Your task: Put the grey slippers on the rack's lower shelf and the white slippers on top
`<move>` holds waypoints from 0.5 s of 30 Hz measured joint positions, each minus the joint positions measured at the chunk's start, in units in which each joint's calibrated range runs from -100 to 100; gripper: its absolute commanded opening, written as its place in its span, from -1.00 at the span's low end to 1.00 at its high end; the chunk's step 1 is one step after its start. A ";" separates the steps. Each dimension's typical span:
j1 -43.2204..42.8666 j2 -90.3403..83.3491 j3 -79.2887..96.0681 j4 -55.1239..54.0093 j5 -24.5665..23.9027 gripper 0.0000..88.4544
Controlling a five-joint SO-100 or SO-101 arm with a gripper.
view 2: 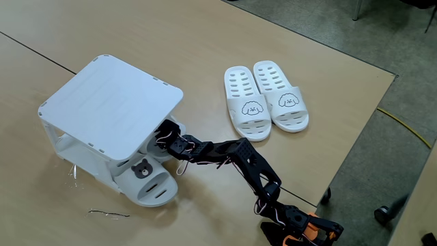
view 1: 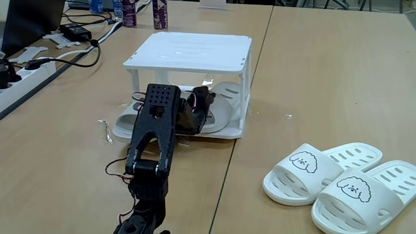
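The white rack (view 1: 188,52) stands mid-table, and both grey slippers lie on its lower shelf (view 1: 229,134). One grey slipper (view 2: 151,184) sticks out of the front with its bear face showing. The other grey slipper (view 1: 224,104) lies beside it, deeper under the top tier. My black gripper (view 1: 200,104) reaches in under the top tier, at the toe of that deeper slipper (view 2: 160,131). The rack's shadow and the arm hide how the jaws stand. The white slippers (view 1: 338,179) with puppy faces sit side by side on the table, apart from the rack (view 2: 109,96).
A power strip (view 1: 19,75) with cables, an adapter (view 1: 78,30) and some bottles (view 1: 159,13) line the far left of the table. A thin loose wire (view 2: 109,214) lies on the table near the rack. A seam between tabletops (view 1: 260,58) runs past the rack.
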 measured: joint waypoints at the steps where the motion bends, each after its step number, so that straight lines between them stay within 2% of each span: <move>1: 0.00 0.16 -0.45 0.09 0.00 -0.98; 4: 0.00 0.16 -0.72 1.46 0.00 -0.97; 5: 0.00 0.16 -1.26 3.18 0.00 -0.90; 8: -0.15 0.00 -4.22 10.56 0.00 -0.50; 10: -0.52 0.08 -5.75 13.99 0.00 -0.34; 15: -0.22 -0.33 -9.88 20.86 0.00 -0.30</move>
